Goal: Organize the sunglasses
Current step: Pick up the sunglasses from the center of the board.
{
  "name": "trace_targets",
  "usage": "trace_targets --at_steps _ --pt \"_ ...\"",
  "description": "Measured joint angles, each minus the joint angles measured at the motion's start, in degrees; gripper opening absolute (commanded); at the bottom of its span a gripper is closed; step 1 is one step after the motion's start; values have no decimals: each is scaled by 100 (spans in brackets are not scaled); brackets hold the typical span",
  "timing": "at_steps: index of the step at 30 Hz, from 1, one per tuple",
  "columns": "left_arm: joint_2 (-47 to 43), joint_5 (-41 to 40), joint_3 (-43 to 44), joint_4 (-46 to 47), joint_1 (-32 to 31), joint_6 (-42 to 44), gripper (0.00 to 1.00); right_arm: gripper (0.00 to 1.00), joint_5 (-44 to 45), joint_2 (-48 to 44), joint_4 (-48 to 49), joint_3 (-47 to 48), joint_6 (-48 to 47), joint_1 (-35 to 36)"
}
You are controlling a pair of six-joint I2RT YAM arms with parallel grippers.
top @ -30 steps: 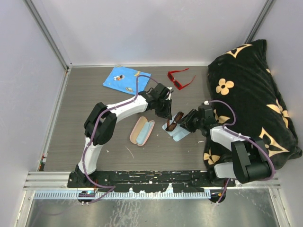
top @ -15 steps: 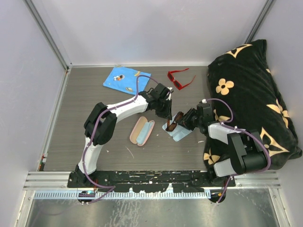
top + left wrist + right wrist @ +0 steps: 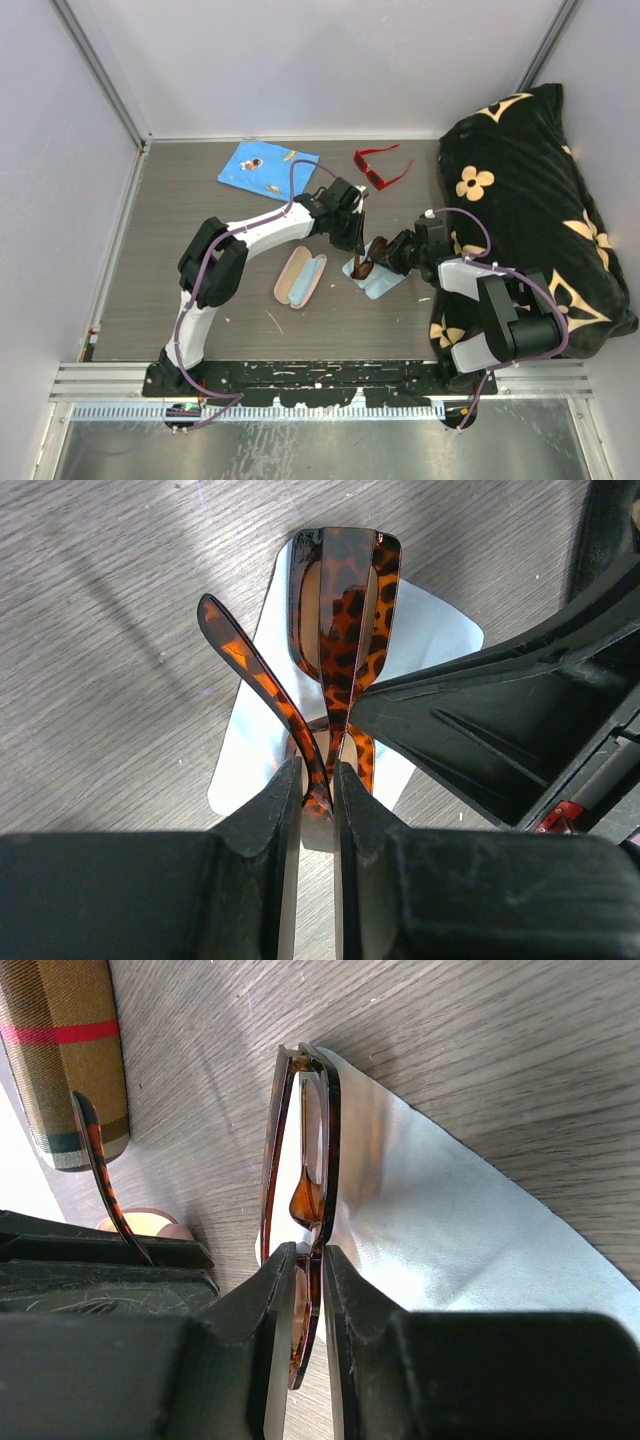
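Pointing near-left to far-right, brown sunglasses, frame on edge

Soft, even overhead light fills the scene, shadows faint on the grey table. In the wrist views the pale cloth glares, the sunglasses glow amber, and the near foreground blurs.

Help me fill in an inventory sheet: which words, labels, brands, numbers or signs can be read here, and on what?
No words or numbers are readable in any view.
On the black cushion: gold flower and star motifs only, no legible letters.
On the blue cloth: small printed figures, too small to read.
On the plaid case: stripes only, no text.
On the tortoiseshell sunglasses: no marking shows.
On the red sunglasses: too small to tell.
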Motion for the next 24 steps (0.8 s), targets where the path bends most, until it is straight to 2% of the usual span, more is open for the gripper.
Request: trace_targets --at_steps 10,24 --pt "0 -2 0 0 -9 0 0 27 -24 131 44 2 -24 0" --pt "0 9 2 -4 -15 -2 0 17 -76 245 162 2 -24 0"
